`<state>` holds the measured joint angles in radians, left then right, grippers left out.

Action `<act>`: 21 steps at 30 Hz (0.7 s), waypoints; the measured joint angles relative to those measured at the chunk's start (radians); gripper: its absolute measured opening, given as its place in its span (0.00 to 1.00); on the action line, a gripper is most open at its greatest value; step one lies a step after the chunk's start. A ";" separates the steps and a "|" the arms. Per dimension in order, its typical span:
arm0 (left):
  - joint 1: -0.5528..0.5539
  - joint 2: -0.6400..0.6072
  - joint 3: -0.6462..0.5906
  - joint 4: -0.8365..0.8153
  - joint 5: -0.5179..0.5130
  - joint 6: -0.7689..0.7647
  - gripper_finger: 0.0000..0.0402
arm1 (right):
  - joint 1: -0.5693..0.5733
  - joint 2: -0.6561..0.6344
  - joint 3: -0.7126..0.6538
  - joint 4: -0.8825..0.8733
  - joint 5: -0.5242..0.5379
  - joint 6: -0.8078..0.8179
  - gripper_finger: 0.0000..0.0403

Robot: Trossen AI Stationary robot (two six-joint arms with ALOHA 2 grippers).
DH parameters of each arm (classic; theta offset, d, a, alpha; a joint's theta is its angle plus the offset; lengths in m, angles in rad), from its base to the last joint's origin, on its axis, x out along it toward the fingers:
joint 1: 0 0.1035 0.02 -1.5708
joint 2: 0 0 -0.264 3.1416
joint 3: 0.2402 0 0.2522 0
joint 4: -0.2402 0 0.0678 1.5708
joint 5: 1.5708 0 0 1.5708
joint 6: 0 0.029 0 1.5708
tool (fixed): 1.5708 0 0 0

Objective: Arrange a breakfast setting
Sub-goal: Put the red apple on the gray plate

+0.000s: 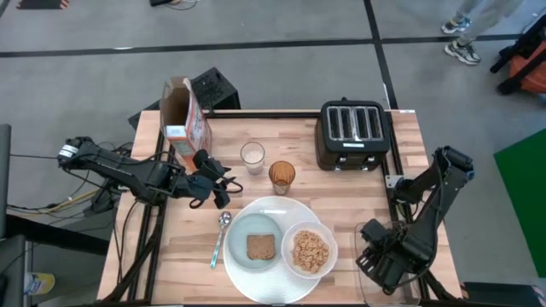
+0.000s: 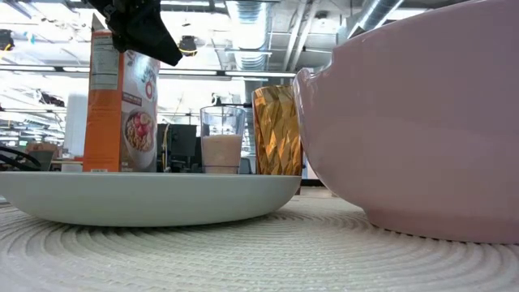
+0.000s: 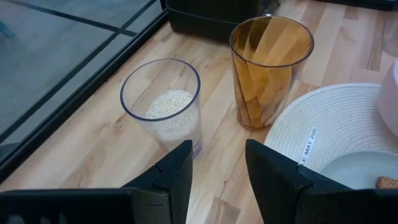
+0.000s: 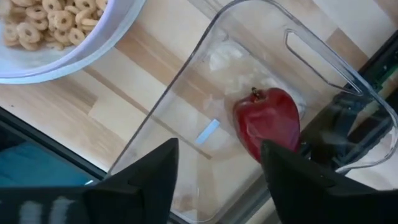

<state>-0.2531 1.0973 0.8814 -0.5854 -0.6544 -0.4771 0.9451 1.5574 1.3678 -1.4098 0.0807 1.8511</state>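
Right gripper (image 4: 217, 168) poised over clear bin (image 4: 180, 118) at bench corner — fingers open, fruit (image 4: 268, 122) ungripped; left gripper (image 3: 217, 168) fingers parted, empty.

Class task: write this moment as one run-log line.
left gripper: open, empty, near clear glass | right gripper: open above red fruit in clear tub

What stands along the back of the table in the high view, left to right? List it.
Cereal box → clear glass → amber tumbler → black toaster.
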 joint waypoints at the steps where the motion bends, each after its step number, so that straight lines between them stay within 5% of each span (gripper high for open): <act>1: 0.000 0.000 0.000 0.000 0.000 -0.002 0.34 | 0.001 0.000 0.000 -0.001 0.000 0.000 0.63; 14: 0.000 0.000 0.000 -0.001 0.000 -0.001 0.34 | 0.011 0.001 -0.026 0.001 -0.100 -0.001 0.90; 21: 0.000 0.000 0.000 -0.003 0.001 -0.001 0.34 | 0.027 0.001 -0.073 0.021 -0.138 0.032 0.96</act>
<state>-0.2531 1.0973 0.8810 -0.5883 -0.6533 -0.4784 0.9718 1.5585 1.2944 -1.3885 -0.0574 1.8832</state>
